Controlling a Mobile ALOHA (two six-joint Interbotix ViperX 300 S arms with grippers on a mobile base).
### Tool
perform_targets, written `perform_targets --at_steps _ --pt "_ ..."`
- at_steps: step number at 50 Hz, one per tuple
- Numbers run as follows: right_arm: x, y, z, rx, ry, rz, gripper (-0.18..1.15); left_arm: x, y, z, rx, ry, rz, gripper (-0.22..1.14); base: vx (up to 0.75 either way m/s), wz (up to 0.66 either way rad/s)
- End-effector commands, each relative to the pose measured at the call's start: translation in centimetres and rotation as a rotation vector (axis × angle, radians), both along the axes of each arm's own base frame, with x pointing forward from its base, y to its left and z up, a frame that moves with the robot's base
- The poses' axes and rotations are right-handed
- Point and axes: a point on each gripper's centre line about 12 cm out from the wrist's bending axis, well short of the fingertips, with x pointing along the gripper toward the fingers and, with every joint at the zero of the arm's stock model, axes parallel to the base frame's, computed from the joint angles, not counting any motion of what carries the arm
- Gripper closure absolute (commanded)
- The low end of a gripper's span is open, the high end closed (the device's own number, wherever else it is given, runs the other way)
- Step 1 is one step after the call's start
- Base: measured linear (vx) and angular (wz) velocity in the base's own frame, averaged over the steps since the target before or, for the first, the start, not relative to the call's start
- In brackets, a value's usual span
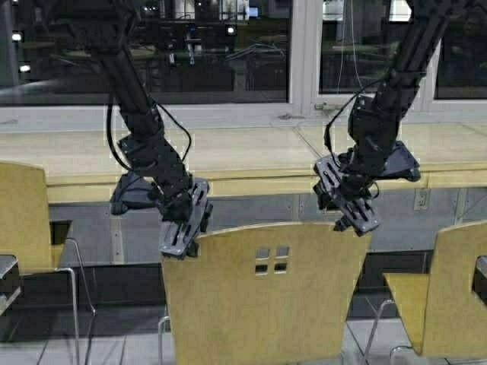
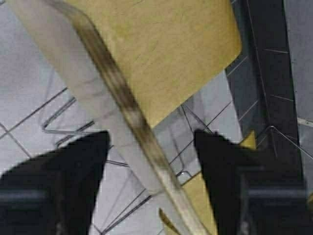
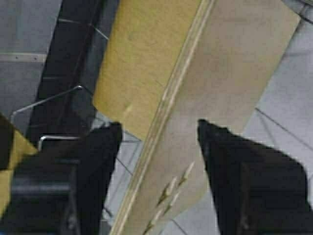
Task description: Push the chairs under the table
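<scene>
A mustard-yellow chair (image 1: 259,304) with small square cutouts in its back stands in front of the long beige table (image 1: 251,152). My left gripper (image 1: 183,232) is open and straddles the top edge of the chair back (image 2: 122,105) at its left corner. My right gripper (image 1: 356,217) is open and straddles the same top edge (image 3: 171,107) at its right corner. Two more chairs stand alongside, one at the far left (image 1: 27,220) and one at the far right (image 1: 449,296). The middle chair's seat shows beyond its back in both wrist views.
Dark windows (image 1: 228,53) run behind the table. Grey tiled floor (image 1: 76,346) lies under the chairs, and chrome wire legs (image 2: 63,125) show below the seat. A wall socket (image 1: 420,199) sits under the table at the right.
</scene>
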Motion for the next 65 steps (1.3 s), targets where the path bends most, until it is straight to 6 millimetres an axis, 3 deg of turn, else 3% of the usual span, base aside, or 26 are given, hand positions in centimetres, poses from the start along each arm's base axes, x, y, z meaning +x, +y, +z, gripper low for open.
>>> perform_targets --at_steps 1,22,49,65 --pt "0.4 0.9 1.3 0.048 -0.032 -0.027 0.11 0.8 -0.5 1.4 -0.013 -0.035 0.0 0.02 0.0 0.0" --pt "-0.7 2.8 0.3 0.174 -0.056 -0.131 0.11 0.4 -0.3 0.9 -0.008 -0.023 0.001 0.02 0.0 0.0" --pt "-0.9 3.3 0.4 0.205 -0.008 -0.182 0.11 0.4 -0.3 1.1 -0.009 -0.021 0.0 0.02 0.0 0.0" --pt "-0.8 6.6 0.7 0.245 -0.071 -0.191 0.11 0.4 -0.3 1.1 -0.009 -0.024 0.001 0.02 0.0 0.0"
